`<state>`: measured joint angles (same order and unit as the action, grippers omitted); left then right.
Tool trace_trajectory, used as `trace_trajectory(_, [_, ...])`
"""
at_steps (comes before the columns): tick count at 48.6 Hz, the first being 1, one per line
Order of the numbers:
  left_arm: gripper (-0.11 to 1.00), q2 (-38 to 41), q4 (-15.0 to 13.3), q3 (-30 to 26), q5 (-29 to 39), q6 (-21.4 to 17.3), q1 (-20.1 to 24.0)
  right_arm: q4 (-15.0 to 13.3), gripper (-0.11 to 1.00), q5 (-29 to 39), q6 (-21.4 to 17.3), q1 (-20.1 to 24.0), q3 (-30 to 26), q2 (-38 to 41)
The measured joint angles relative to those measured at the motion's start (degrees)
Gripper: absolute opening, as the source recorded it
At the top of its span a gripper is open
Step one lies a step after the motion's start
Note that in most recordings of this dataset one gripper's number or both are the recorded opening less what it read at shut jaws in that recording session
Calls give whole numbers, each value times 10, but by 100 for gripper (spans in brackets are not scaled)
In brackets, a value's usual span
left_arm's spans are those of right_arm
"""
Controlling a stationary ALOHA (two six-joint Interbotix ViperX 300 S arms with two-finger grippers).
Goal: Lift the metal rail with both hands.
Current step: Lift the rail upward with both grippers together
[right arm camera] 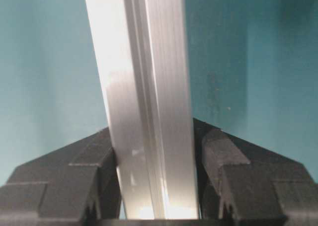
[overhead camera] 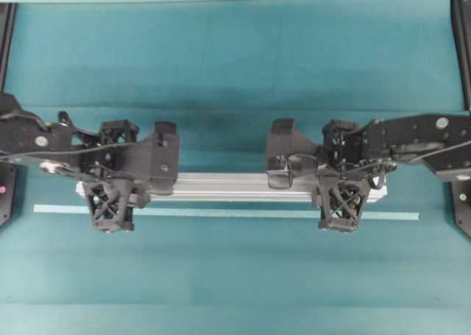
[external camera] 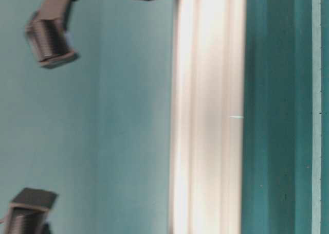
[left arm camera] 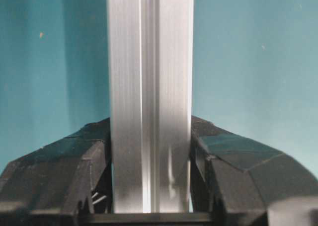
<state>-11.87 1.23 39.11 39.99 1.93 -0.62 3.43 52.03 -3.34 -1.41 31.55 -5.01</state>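
Left gripper (overhead camera: 110, 195), at centre left of the overhead view: fingers (left arm camera: 94, 161) pressed against both flanks of the metal rail (overhead camera: 228, 188), pinching it near its left end. Right gripper (overhead camera: 340, 191), centre right: the same clamp near the opposite end, fingers (right arm camera: 213, 156) hard against the bar's sides. The two holds sit far apart and roughly symmetric — judged a sensible spacing, since a long bar held at one point would tip.

The rail runs level across the middle of the overhead frame, just above the thin pale strip (overhead camera: 221, 213) lying on the teal table (overhead camera: 235, 62). In the table-level view the bar appears blurred and clear of the surface — judged lifted, though the height cannot be confirmed.
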Motion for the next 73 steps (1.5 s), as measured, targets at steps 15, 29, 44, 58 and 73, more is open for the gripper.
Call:
trace_trajectory(15, [36, -42, 0, -46, 69, -4, 13, 0, 39, 77, -7, -5, -38, -25])
trace_trajectory(29, [36, -54, 0, -99, 150, -2, 16, 0, 39, 159, -8, -8, -98, -37])
trace_trajectory(44, [36, -54, 0, -160, 212, -2, 18, 0, 39, 241, -17, -11, -172, -38])
trace_trajectory(58, [36, -55, -1, -212, 269, -5, 23, 0, 39, 310, -24, -16, -240, -35])
trace_trajectory(73, [36, -59, -1, -279, 328, -9, 29, -1, 39, 381, -40, -17, -314, -32])
